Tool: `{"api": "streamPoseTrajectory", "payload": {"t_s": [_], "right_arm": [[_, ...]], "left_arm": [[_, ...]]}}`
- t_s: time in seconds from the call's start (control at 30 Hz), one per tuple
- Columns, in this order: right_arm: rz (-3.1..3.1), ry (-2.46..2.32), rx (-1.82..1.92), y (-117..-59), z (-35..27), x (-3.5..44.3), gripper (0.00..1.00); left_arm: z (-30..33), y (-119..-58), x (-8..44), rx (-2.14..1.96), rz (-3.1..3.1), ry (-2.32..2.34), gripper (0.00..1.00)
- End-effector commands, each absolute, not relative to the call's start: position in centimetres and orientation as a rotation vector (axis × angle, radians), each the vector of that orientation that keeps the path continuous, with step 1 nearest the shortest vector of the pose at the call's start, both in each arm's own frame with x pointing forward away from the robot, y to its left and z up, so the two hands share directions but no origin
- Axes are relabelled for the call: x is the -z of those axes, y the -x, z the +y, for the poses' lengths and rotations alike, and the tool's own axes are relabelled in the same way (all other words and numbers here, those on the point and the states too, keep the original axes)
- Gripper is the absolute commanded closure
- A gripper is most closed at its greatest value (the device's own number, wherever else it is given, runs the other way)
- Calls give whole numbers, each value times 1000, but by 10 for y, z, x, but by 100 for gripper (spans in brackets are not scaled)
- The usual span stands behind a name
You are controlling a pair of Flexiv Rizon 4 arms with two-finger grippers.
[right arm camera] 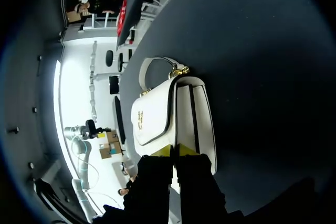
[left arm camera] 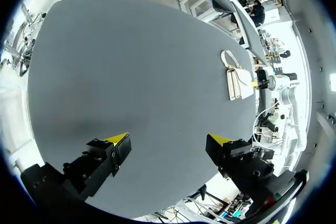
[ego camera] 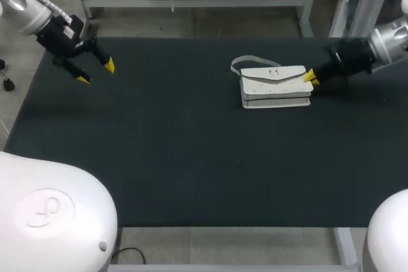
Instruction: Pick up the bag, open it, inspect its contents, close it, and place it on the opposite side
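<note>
White bag (ego camera: 275,86) end-on at right tool's (ego camera: 312,78) closed tips

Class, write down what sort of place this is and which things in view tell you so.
Probably a robotics test bench: a yellow-tipped left pincer and right pincer work at a dark table where a white bag lies.
</note>
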State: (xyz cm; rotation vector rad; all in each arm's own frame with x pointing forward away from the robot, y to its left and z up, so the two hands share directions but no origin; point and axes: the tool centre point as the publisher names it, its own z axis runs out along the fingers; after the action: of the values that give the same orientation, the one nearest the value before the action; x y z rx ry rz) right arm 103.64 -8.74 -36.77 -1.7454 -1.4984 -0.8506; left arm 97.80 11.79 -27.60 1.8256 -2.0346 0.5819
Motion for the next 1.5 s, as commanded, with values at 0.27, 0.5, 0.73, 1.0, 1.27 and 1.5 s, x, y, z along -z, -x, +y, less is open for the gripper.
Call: {"api": "streamPoseTrajectory", "payload": {"t_s": [0.27,0.5,0.73,1.0,1.27,1.5], "right_arm": [[-1552,1801,857,-1042,-155,357,100],[-1525,1826,849,-1044,-165,357,100],[-1525,1826,849,-1044,-165,357,100],[-1522,1855,859,-1050,-182,356,100],[-1594,1892,870,-1074,-240,350,100],[-1647,1863,848,-1096,-268,355,100]], "left_arm": [[115,-974,268,-500,-2110,-1855,0],[118,-976,264,-511,-2122,-1887,0],[118,-976,264,-511,-2122,-1887,0],[135,-983,257,-457,-2177,-1905,0],[148,-989,249,-360,-2254,-1908,0],[151,-991,246,-320,-2288,-1910,0]]}}
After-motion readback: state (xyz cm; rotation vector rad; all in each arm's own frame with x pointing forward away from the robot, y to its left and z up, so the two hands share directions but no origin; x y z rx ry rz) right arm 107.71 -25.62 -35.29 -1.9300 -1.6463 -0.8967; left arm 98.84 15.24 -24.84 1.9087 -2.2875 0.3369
